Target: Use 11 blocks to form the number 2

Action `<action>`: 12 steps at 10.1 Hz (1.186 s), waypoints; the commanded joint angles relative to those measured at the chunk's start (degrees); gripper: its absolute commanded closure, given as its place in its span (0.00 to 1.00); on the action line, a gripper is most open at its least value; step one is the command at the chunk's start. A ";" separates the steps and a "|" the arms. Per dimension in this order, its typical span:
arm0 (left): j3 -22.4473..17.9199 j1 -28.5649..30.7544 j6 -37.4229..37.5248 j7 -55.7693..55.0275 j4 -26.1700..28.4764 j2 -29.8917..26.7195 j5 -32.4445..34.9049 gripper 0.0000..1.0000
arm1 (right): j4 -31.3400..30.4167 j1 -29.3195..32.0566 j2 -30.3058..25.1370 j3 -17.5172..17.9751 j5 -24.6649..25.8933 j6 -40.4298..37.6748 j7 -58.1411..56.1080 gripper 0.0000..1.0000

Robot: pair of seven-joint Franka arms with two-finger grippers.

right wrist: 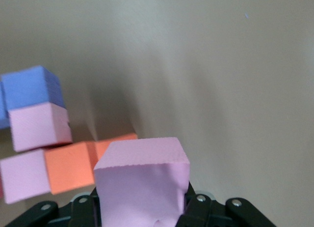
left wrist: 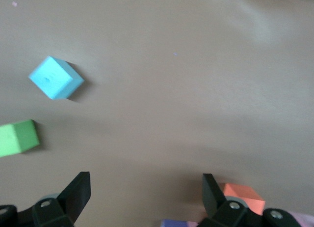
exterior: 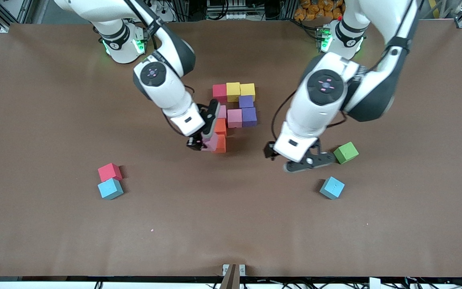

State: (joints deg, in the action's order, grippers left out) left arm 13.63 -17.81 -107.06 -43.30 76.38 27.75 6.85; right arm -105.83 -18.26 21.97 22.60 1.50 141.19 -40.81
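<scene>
Front view catalogues the partial number 2 [exterior: 235,108]: red, yellow, yellow on top, purple beneath, then pink and purple, with orange blocks [exterior: 220,134] nearer the camera. Right gripper [exterior: 203,140], clamped on a pink block [exterior: 211,142], hangs beside the lower orange block, apparently placing the bottom row; next it must seat the cube flush. Left gripper [exterior: 309,160] moves spread and empty near the green cube [exterior: 346,152], with a light blue block [exterior: 332,187] beside. Arm hides the digit's row joints.

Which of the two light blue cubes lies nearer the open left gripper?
The light blue cube beside the green cube, just below the left gripper. The other blue one touches a loose red cube.
</scene>
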 commanded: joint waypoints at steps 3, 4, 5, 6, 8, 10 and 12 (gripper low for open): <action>0.25 7.25 1.85 9.70 1.57 -2.08 -1.40 0.00 | 14.31 -11.15 12.29 -4.13 5.16 -2.41 0.29 0.76; 0.25 8.13 1.85 10.85 1.66 -1.91 -1.40 0.00 | 16.68 -12.23 14.22 -5.02 5.79 -4.24 0.20 0.76; 0.17 9.10 1.85 11.47 1.58 -1.65 -1.40 0.00 | 18.53 -12.67 15.90 -5.11 6.05 -5.39 -0.32 0.76; 0.08 9.46 1.85 11.39 1.57 -1.38 -1.32 0.00 | 19.42 -13.90 17.48 -5.55 6.06 -5.49 -0.67 0.75; -0.36 9.55 1.85 11.66 2.19 -0.86 -0.79 0.00 | 19.69 -14.70 19.42 -6.51 5.88 -5.40 -0.68 0.74; -0.45 9.55 1.68 12.96 2.45 0.98 -0.53 0.00 | 19.69 -15.58 20.57 -8.01 5.44 -5.40 -0.68 0.74; -0.45 10.60 1.33 17.26 2.45 2.31 -0.44 0.00 | 19.60 -15.23 21.62 -8.10 5.26 -5.40 -0.59 0.74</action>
State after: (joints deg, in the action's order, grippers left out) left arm 13.22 -8.24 -105.70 -29.46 78.96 29.41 6.82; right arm -88.17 -32.93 42.08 15.03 6.80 136.80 -41.13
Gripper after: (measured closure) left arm 0.000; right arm 0.427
